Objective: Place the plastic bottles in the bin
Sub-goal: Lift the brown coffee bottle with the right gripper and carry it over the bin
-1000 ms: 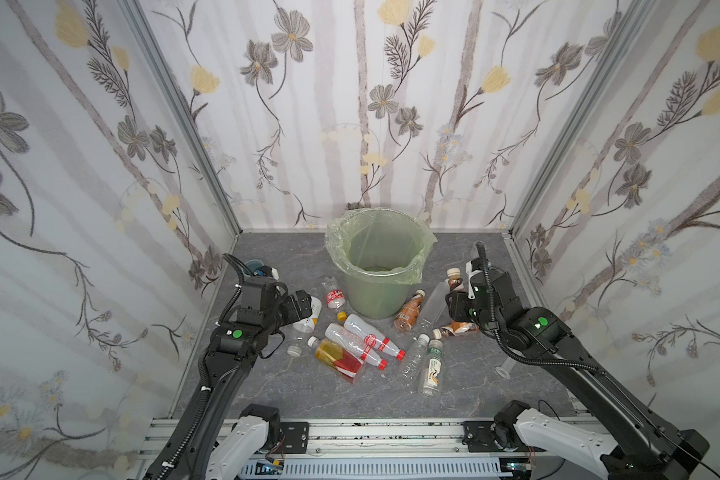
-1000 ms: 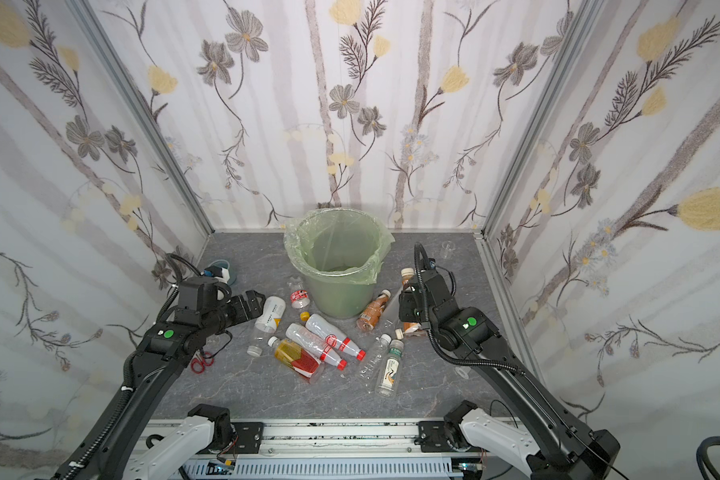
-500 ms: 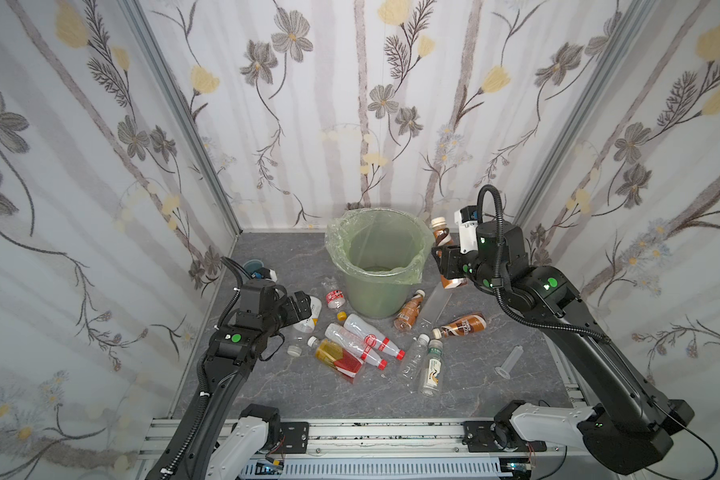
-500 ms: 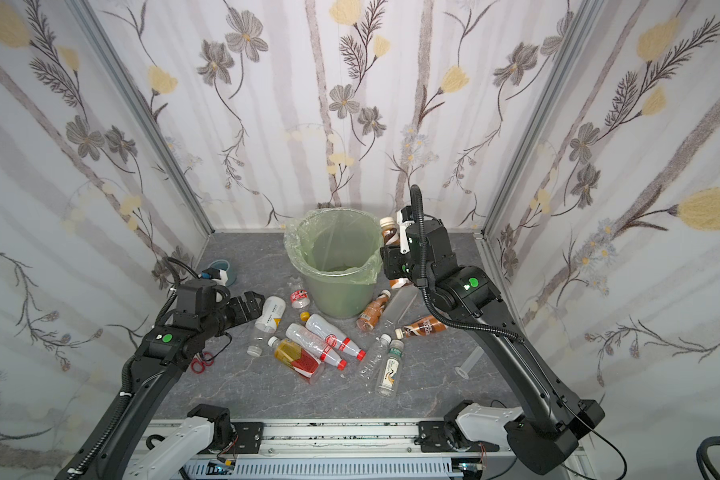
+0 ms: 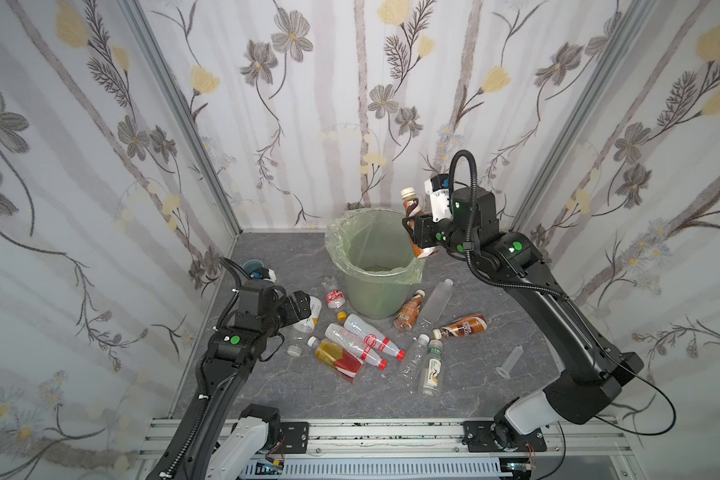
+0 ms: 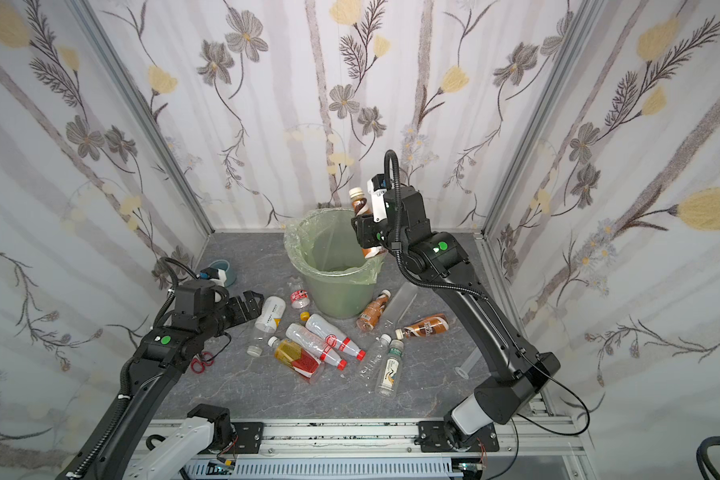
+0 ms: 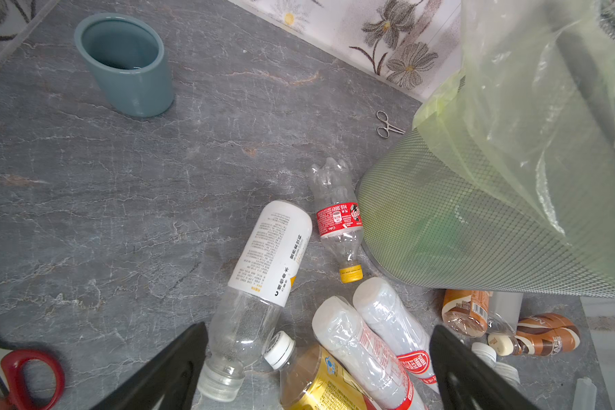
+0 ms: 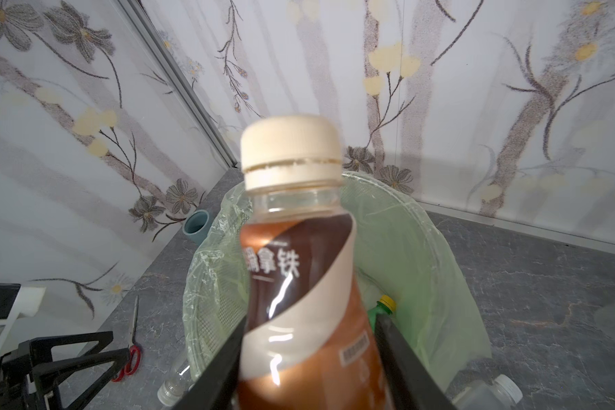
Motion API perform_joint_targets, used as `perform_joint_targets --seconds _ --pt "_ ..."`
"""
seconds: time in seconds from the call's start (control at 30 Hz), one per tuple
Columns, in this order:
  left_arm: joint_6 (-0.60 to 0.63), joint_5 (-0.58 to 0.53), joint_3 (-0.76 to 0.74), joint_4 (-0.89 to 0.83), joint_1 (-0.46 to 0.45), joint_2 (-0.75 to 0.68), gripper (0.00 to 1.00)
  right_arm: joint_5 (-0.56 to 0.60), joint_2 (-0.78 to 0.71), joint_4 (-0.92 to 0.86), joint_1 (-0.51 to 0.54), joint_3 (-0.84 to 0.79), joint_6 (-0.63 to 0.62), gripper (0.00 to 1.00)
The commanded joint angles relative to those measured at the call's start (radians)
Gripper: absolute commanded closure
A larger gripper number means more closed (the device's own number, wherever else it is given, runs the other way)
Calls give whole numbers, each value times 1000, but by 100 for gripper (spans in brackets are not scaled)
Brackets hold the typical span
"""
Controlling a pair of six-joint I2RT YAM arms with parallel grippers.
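1. Right gripper (image 5: pixel 417 235): clamped on the brown coffee bottle (image 5: pixel 410 206), which stands upright above the bin (image 5: pixel 375 297), over its right rim and not its centre. We judge that a release here may strike the rim and tip the bottle outside.
2. Bag liner (image 8: pixel 206 269): loose folds at the rim; we think the bottle's base may snag them.
3. Left gripper (image 6: pixel 248 305): jaws apart, well above the white-labelled bottle (image 7: pixel 274 248). Neighbours lie close, so a grasp may roll them away.

You can read 拿铁 in white on the brown coffee bottle (image 8: pixel 299 301) at centre frame. The white-labelled bottle (image 7: pixel 277 248), lower centre, carries print too small to read.
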Motion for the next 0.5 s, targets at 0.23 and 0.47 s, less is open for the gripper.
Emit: perform_joint_targets --seconds 0.23,0.47 --pt "-9 -15 -3 22 0 -12 0 -49 116 93 24 47 26 49" --pt "-11 -15 -5 21 0 -17 0 -50 163 102 43 47 47 48"
